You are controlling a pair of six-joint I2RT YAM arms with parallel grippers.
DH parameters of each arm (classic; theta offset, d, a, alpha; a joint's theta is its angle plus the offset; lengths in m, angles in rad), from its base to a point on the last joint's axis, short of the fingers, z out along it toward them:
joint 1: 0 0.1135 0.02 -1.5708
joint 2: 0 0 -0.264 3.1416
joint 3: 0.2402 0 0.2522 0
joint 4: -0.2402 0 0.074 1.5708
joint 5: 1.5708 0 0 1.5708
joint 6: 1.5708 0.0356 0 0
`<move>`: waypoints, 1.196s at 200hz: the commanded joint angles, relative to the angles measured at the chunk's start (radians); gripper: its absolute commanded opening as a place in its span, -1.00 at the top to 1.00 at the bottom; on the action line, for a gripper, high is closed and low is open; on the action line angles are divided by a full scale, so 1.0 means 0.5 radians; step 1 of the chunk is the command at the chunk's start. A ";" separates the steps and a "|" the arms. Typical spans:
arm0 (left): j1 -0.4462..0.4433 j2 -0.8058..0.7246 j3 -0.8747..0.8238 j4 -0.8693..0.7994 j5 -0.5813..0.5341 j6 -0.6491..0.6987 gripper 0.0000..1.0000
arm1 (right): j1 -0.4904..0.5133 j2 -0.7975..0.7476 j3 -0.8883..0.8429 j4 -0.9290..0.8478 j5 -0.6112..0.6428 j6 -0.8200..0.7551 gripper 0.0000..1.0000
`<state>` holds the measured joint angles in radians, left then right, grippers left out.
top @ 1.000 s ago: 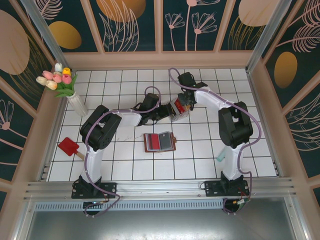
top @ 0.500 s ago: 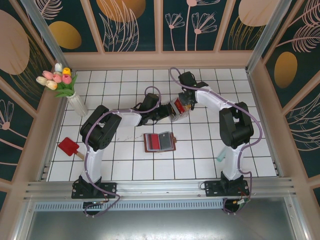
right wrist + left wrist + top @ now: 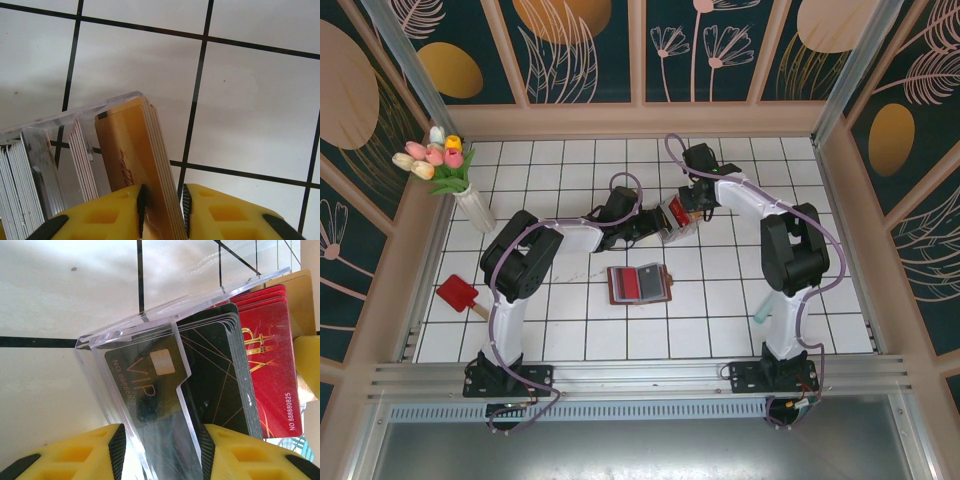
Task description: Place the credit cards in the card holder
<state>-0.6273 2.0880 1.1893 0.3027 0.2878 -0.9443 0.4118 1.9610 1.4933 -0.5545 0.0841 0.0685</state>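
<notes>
Where the two arms meet, the left gripper (image 3: 162, 455) is clamped partway closed on the clear tray (image 3: 170, 315). Its pads straddle the compartment of black cards (image 3: 215, 365), with red cards (image 3: 270, 365) just beyond. The right gripper (image 3: 161, 207) pinches narrowly on the tan-orange cards (image 3: 132, 150) in the end slot, seemingly the whole stack. The card holder (image 3: 638, 284) lies open on the table (image 3: 720, 300), nearer the bases and apart from both. A vase (image 3: 475, 210) and a red paddle (image 3: 454, 293) sit far left.
</notes>
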 commanded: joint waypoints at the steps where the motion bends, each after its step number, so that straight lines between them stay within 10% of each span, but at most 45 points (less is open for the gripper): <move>1: 0.003 0.036 -0.059 -0.141 -0.030 0.030 0.10 | -0.029 -0.054 -0.006 -0.016 -0.088 0.037 0.56; 239: 0.002 0.033 -0.053 -0.141 -0.008 0.038 0.11 | -0.145 0.006 0.007 0.118 -0.873 0.243 0.22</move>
<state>-0.6273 2.0880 1.1854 0.3103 0.2886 -0.9440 0.3542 1.9701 1.4952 -0.5343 -0.2489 0.1665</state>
